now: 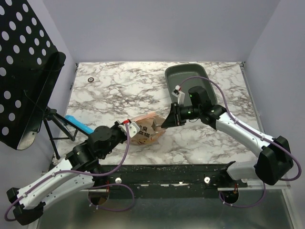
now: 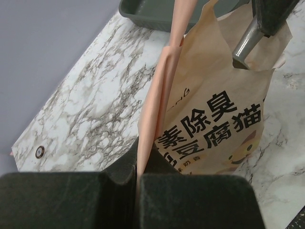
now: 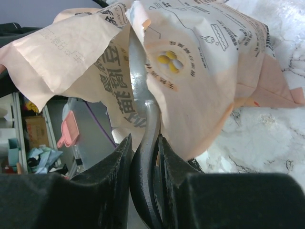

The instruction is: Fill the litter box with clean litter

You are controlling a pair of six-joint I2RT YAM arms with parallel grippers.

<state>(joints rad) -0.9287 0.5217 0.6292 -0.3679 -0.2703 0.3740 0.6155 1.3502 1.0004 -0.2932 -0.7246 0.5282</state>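
The dark grey litter box (image 1: 190,80) lies at the back right of the marble table; its rim also shows in the left wrist view (image 2: 157,12). An orange-tan printed bag (image 1: 145,130) stands open at the table's middle. My left gripper (image 1: 129,125) is shut on the bag's folded edge (image 2: 152,124), with the jaws pinched flat on it. My right gripper (image 1: 167,121) is shut on the grey scoop's handle (image 3: 143,124), and the scoop reaches into the bag's mouth (image 3: 190,62). The handle also shows in the left wrist view (image 2: 245,40). The clean litter is hidden.
A black perforated stand (image 1: 24,71) on a tripod rises at the left, off the table. A blue object (image 1: 78,124) lies by the table's left edge. A small dark ring (image 1: 90,79) sits at the back left.
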